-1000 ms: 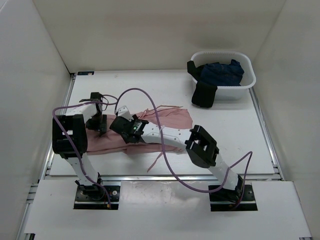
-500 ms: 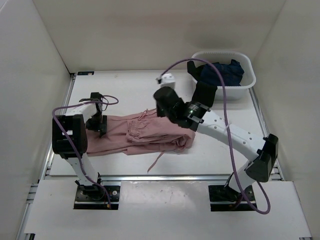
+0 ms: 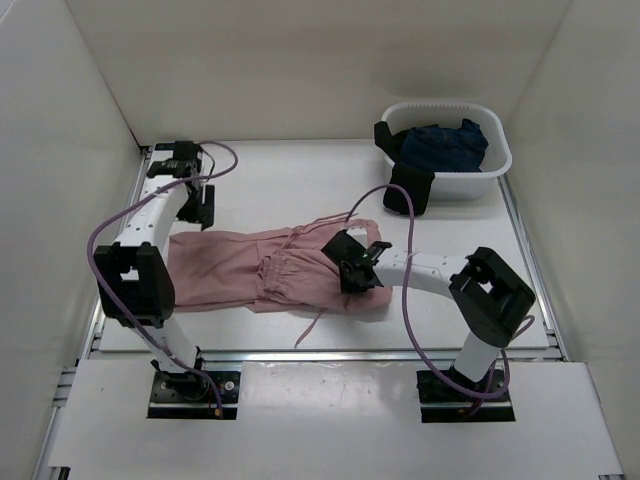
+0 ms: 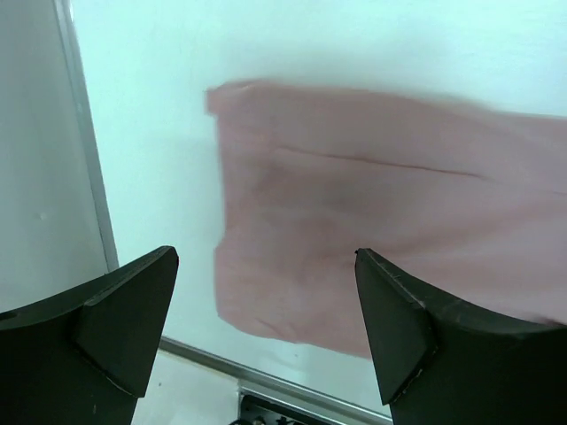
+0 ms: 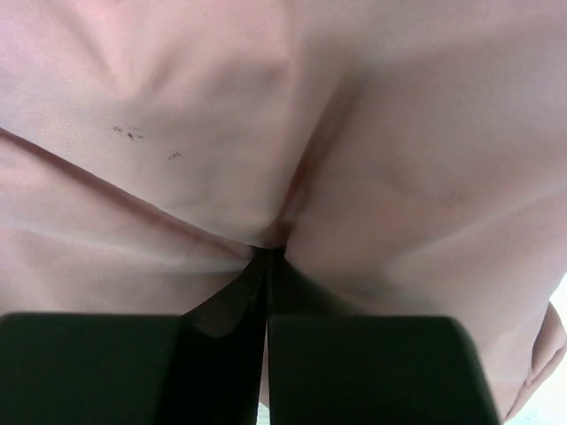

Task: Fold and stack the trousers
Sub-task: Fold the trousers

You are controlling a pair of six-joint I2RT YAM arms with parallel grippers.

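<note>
Top external view told us how far we had got: the trousers [image 3: 225,270] lay as one long pink band across the table [image 3: 270,180], flat on the left and bunched on the right. We judged the folding barely begun, with the shorter cross-folds and the stacking yet to do.

On the left, our arm rose from its base and reached far forward. The left gripper [image 3: 203,205] hung above the table just beyond the far left corner of the cloth. Its wrist view showed that gripper [image 4: 264,257] with fingers wide apart and holding nothing, the flat trouser end [image 4: 381,204] beneath.

A drawstring [image 3: 312,325] trailed toward the near edge.

Further right, our other arm lay low, its elbow near the base and its forearm stretched leftward. The right gripper [image 3: 352,272] pressed into the rumpled end; its wrist view showed it [image 5: 266,257] pinched together on a fold of cloth [image 5: 177,106].

At far right sat a basket [image 3: 497,165] of dark clothes.
</note>
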